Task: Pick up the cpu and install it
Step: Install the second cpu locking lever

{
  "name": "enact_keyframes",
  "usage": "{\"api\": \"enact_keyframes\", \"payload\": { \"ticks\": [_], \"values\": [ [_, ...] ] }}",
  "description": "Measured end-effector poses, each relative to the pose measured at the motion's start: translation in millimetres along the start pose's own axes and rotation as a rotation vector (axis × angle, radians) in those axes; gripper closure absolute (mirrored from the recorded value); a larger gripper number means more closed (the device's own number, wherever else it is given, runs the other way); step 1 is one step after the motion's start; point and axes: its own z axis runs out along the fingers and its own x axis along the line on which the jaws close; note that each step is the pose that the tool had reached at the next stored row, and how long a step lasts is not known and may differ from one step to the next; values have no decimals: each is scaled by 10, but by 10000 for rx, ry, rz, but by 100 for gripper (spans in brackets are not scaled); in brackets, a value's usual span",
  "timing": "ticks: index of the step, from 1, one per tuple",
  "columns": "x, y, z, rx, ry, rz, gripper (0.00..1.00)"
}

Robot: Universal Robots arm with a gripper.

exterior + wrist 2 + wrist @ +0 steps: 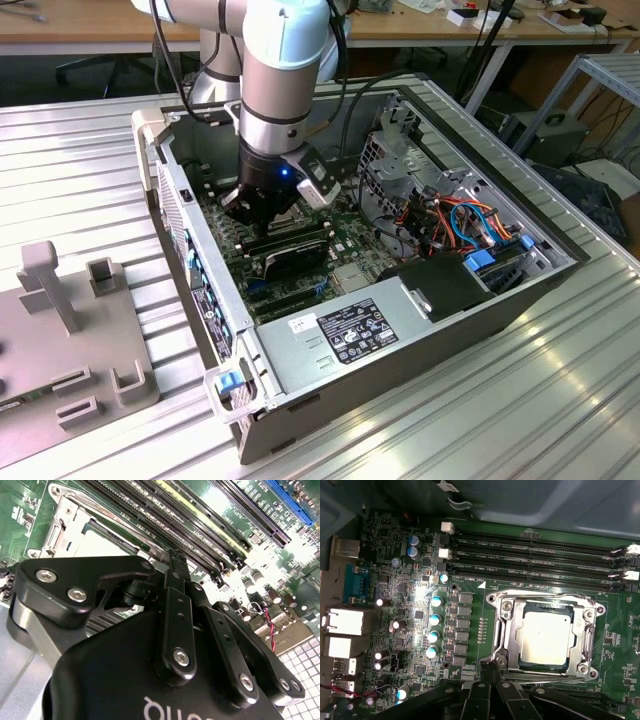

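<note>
The cpu point(545, 640), a pale silver-grey square, lies flat inside the metal socket frame point(506, 630) on the green motherboard. In the second wrist view the cpu point(107, 550) shows as a pale patch in the socket frame point(65, 525), partly behind the gripper body. My gripper point(492, 669) is shut, its black fingertips meeting just beside a corner of the frame, with nothing seen between them. In the exterior view the gripper point(262, 215) reaches down into the open computer case point(400, 330) and covers the socket.
Long black memory slots point(535, 555) run beside the socket. Capacitors point(435, 615) and rear ports point(345, 622) are on its other side. Black modules point(290, 250), a drive cage with coloured cables point(460, 220) and a grey fixture point(70, 330) at the exterior view's left are close by.
</note>
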Motion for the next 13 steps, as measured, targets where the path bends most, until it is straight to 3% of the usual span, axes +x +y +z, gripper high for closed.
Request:
{"api": "enact_keyframes", "payload": {
  "ticks": [13],
  "values": [
    [6,14,12,-152,-18,1,89]
  ]
}}
